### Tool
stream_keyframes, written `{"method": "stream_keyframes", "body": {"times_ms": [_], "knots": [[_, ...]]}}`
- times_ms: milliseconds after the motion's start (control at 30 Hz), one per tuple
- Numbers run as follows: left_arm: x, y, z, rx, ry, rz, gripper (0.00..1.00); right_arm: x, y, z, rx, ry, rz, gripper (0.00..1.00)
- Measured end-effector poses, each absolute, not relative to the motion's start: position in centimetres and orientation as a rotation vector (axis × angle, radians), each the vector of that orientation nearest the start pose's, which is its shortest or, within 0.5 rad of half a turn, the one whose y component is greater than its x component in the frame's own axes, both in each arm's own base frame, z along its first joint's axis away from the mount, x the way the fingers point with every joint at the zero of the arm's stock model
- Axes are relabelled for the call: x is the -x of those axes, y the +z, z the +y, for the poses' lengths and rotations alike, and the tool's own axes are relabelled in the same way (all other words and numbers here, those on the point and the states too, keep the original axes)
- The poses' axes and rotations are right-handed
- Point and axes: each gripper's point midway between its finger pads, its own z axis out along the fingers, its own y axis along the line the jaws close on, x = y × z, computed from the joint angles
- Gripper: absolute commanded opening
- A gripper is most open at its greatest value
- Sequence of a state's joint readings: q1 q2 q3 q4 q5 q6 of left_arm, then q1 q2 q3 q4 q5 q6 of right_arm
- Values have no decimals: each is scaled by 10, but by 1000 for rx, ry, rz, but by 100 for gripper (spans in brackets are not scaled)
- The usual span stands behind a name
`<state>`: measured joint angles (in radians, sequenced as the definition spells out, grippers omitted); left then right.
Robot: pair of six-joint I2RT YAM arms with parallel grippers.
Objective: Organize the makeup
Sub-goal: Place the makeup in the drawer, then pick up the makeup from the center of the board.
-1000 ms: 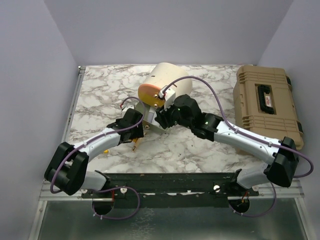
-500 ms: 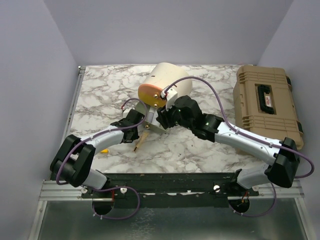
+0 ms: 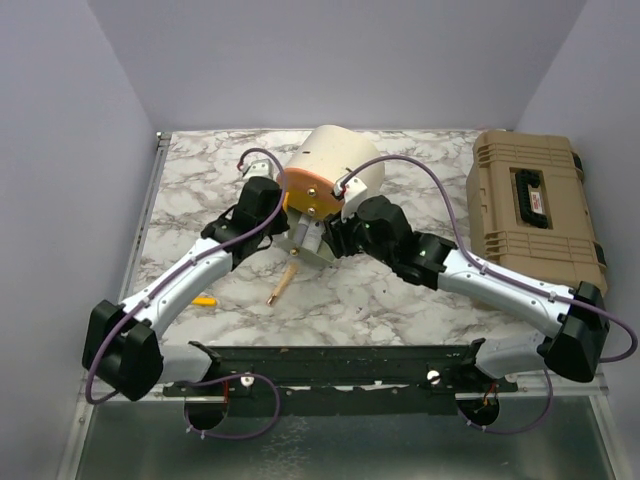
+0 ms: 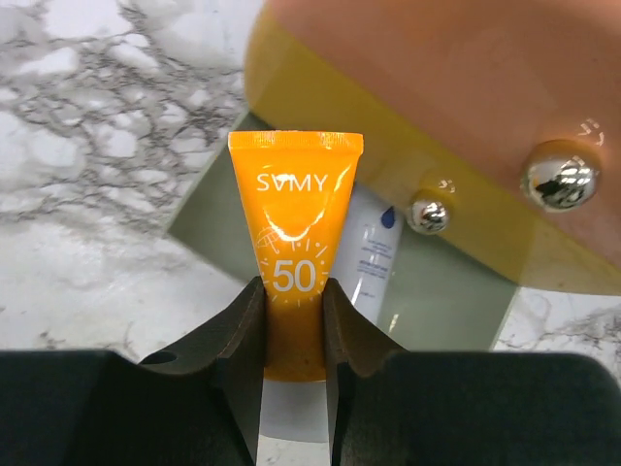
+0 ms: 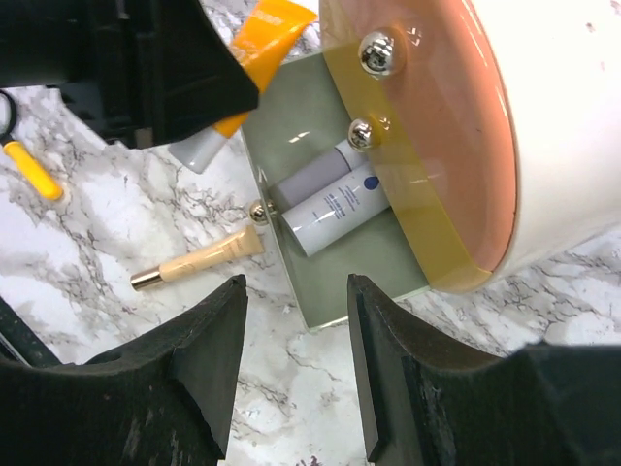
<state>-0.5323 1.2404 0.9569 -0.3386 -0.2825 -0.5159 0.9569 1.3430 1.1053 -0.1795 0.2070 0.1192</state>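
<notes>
Left pincer (image 4: 293,301) clamps the orange plastic tube (image 4: 294,214) at the grey-green drawer tray (image 4: 209,209), where we see 2 white tubes (image 5: 335,209) stowed; right pincer (image 5: 296,359) gapes empty. 1 slim beige tube (image 3: 281,283) lies loose toward the marble tabletop's (image 3: 400,300) near edge.

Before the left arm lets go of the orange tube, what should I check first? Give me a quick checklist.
1. Left gripper clamped on the orange tube: ok.
2. Drawer pulled out of the cream case: ok.
3. Orange tube lined up over the drawer: cannot tell. It overlaps the drawer in the left wrist view, but its height above it is unclear.
4. Room in the drawer beside the white tube and grey tube: ok, bare floor shows.
5. Right gripper open, holding nothing, clear of the orange tube: ok.
6. All makeup put away: not ok. A beige tube lies on the table.
</notes>
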Motion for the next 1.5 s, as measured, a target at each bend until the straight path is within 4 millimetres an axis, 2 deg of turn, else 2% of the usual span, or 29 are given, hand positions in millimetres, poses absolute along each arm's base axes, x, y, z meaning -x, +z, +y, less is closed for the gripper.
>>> {"method": "stream_keyframes", "body": {"times_ms": [100,200,267,300,400,533,633,800,867,967,1133,1300,1400,1500], "knots": [[-344,171,-178,116,-334,2202,26,-269,232,321,670,476,1895,52],[-345,149,-186,94,-332,2267,33,-269,233,316,649,462,1895,52],[-345,137,-189,82,-330,2301,53,-269,235,314,637,460,1893,52],[-345,133,-190,78,-331,2312,58,-269,235,313,633,458,1891,52],[-346,128,-197,58,-366,2325,70,-270,236,312,624,454,1890,52],[-348,131,-203,54,-403,2309,77,-270,236,311,620,448,1890,52],[-341,134,-198,65,-413,2290,76,-270,236,311,617,448,1892,52],[-324,158,-187,83,-448,2212,74,-270,236,311,606,453,1896,52],[-314,158,-181,83,-462,2195,73,-270,235,311,606,454,1898,52],[-296,139,-176,65,-472,2231,72,-270,233,311,607,452,1900,52],[-263,96,-169,31,-478,2347,70,-270,231,311,607,450,1905,52],[-247,75,-171,-6,-470,2420,57,-271,230,312,603,452,1910,52],[-239,52,-178,-62,-417,2512,57,-271,228,312,604,449,1915,52],[-227,34,-182,-121,-366,2581,49,-273,225,311,597,433,1921,52]]}}
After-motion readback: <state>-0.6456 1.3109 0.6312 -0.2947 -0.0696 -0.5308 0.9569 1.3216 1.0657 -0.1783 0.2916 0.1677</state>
